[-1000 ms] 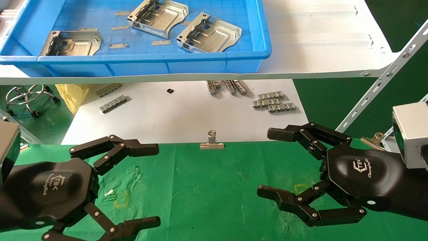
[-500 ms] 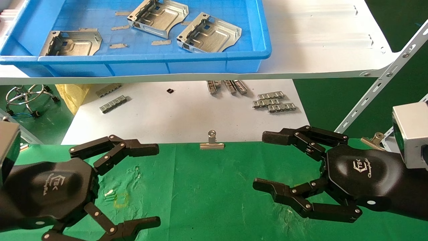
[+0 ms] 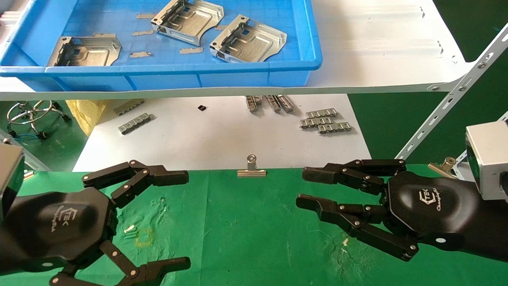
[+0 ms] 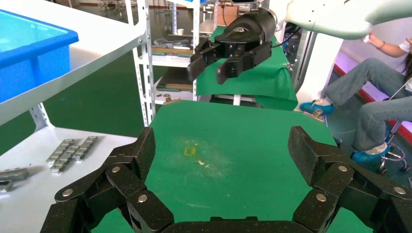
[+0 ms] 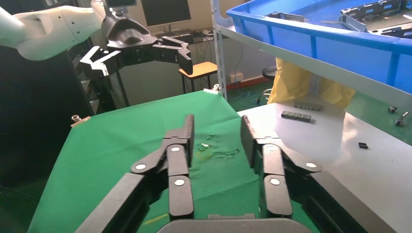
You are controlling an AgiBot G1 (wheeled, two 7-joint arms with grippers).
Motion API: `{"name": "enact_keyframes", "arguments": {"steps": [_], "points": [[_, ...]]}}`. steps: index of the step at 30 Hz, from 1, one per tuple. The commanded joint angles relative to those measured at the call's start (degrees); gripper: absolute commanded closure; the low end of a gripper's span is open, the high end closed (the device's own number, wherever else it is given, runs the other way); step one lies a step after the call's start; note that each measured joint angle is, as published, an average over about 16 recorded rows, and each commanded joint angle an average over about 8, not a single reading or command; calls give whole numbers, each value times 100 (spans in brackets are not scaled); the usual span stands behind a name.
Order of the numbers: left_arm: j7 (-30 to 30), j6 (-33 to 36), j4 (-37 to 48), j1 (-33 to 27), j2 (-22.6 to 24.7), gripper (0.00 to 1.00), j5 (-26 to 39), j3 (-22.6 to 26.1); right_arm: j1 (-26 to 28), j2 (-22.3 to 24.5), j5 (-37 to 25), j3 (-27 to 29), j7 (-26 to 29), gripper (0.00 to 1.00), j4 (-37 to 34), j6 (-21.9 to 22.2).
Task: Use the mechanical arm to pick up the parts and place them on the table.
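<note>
Head view: the right hand [image 3: 307,188] hovers over the table [image 3: 246,234] at 4 o'clock, fingers narrowed, empty. Left hand [image 3: 186,218] at 8, fingers wide. Three parts [image 3: 248,39] lie in the tray [image 3: 198,75] at 11.

Blue tray [image 3: 222,75] cut off by frame top & left; small black bit [image 3: 201,107] past the tabletop's [image 3: 246,238] far edge too tiny to ID.
</note>
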Motion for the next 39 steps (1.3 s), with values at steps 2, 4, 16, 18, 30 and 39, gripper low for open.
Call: {"name": "enact_keyframes", "arguments": {"steps": [2,4,16,18,30,39], "points": [[0,0,0,0,0,0,0,0,0,0,0,0,0,100,0,0],[0,0,-1,1,0,0,0,0,0,0,0,0,0,100,0,0],[-56,-200,174,-867,158,0,358,23,0,0,0,0,0,100,0,0],[-118,-294,378,-1273,296,0,587,103,0,0,0,0,0,100,0,0],[198,-911,3279,-3871,1922,0,2323,920,0,0,0,0,0,100,0,0],[583,-1978,5553,-5112,3004,28,3327,1426,0,0,0,0,0,100,0,0]]}}
